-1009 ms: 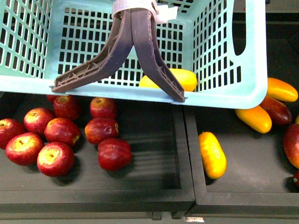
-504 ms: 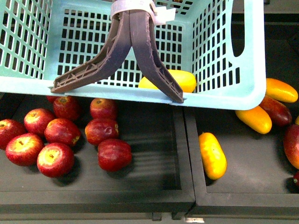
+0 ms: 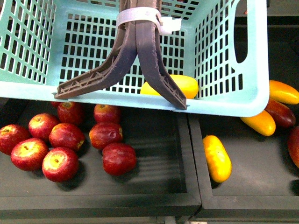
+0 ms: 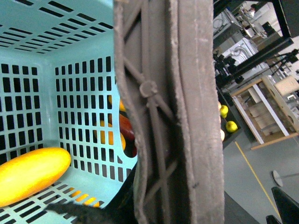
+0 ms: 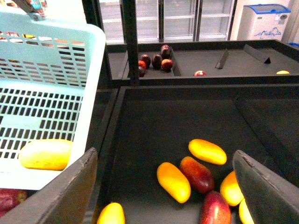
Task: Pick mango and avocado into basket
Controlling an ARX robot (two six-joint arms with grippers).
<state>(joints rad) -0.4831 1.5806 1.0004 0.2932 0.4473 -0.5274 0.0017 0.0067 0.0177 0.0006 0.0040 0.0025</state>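
Right gripper (image 5: 163, 155): jaws wide apart, nothing between them. I judge it to hang over the bin of loose mangoes (image 5: 173, 181), with the basket (image 5: 91, 84) just beside it on the robot's left.

Left gripper: its fingers cannot be made out. Its wrist view is filled at close range by the basket handles (image 4: 168, 112), so I cannot tell whether it is clamped on them.

The mango (image 3: 171, 86) already lies inside the basket against the near wall, long axis running across the robot's front. I judge 1 of 2 items done.

The avocado appears in none of the 3 views, so I cannot give its direction from either gripper. The right arm is the free one for that pick. Dark fruit (image 5: 155, 60) in the far bin ahead of the right gripper is too small to identify.
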